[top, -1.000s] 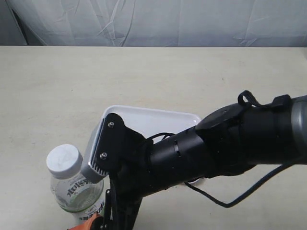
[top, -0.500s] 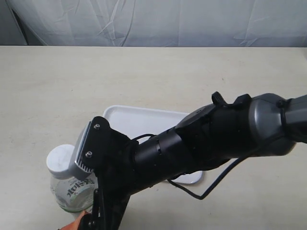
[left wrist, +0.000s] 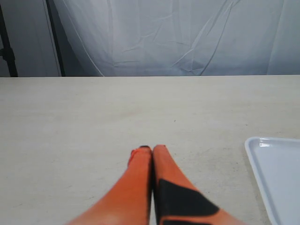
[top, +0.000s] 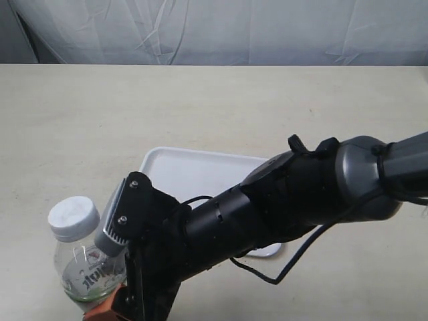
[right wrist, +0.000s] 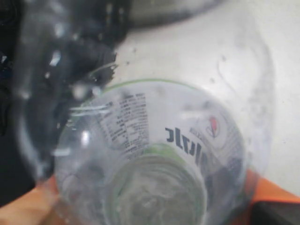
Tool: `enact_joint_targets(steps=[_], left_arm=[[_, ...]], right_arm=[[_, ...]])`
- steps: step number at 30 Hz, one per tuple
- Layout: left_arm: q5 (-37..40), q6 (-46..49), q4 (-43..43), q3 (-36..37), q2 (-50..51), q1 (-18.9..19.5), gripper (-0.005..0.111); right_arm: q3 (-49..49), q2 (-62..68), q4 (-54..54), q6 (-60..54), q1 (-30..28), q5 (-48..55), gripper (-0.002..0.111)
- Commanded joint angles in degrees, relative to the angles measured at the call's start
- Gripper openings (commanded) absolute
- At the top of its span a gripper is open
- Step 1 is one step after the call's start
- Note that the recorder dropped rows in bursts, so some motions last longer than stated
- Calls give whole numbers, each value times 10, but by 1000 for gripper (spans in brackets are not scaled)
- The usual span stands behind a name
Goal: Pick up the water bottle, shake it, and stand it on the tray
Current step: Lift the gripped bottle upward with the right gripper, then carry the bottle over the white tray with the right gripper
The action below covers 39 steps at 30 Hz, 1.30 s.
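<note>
Left of the tray [top: 200, 170], the right gripper [top: 107, 307] clamps the water bottle [top: 80, 264] low on its body. The bottle is tilted and has swung further left than half a second ago, only just gripped, with standing it on the tray yet to come. The left gripper [left wrist: 152, 152] sits closed and empty.

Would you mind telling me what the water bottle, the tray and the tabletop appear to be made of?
The water bottle looks like thin, clear, glossy plastic: you can see through its wall, and it glints. Its white cap looks like matte plastic. The tray seems to be smooth white plastic, with soft highlights along its rim. The tabletop is matte beige, perhaps laminate.
</note>
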Motion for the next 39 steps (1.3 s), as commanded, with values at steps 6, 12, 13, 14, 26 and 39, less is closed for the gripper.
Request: enact_joint_targets(steps=[6, 12, 13, 14, 26, 39], left_arm=[[-1, 0, 0, 1, -2, 0, 0], [-1, 0, 0, 1, -2, 0, 0], [-1, 0, 0, 1, -2, 0, 0], [-1, 0, 0, 1, -2, 0, 0], [-1, 0, 0, 1, -2, 0, 0], [-1, 0, 0, 1, -2, 0, 0]], right_arm=[[-3, -1, 6, 48, -3, -7, 2], [-3, -13, 6, 53, -3, -44, 2], [-3, -18, 6, 53, -3, -49, 2], [-3, -31, 6, 53, -3, -63, 2], [-97, -215, 6, 91, -27, -471, -1], [-109, -316, 5, 108, -26, -522, -1]])
